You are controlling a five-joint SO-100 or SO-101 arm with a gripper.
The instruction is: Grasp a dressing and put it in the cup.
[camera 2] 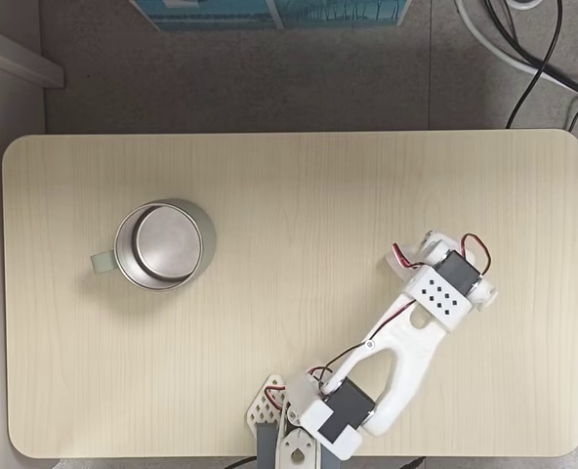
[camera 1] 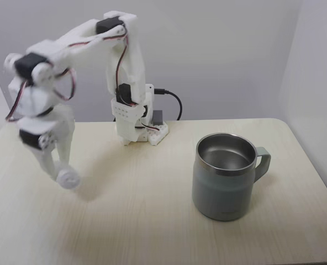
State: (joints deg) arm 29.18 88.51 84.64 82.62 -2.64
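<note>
In the fixed view from the front, the white arm (camera 1: 69,61) reaches out to the left and bends down over the pale wooden table (camera 1: 152,221); its gripper (camera 1: 63,175) hangs at the far left, tips pointing down and just above the tabletop; a small white round thing, the dressing (camera 1: 68,179), sits at the fingertips, pinched between the fingers (camera 1: 47,160), so the jaws are closed on it; the picture is slightly blurred there, and whether the roll touches the table cannot be told; a soft shadow lies on the wood just right of it. Further right, at the back edge of the table, stands the arm's base (camera 1: 136,124), with a black cable (camera 1: 174,102) curling out behind it. Right again, well apart from the gripper, the cup (camera 1: 225,175) stands upright on the table, grey-green outside and shiny steel inside, its squarish handle pointing right; nothing lies in it.

In the fixed view from above, the order is turned round: the cup (camera 2: 162,246) stands on the left half of the table (camera 2: 289,166), handle pointing left, its steel bottom bare; the arm's base (camera 2: 294,430) sits at the lower edge near the middle; the arm (camera 2: 406,342) runs up and to the right from it; its wrist end covers the gripper and the dressing, so neither can be made out here.
</note>
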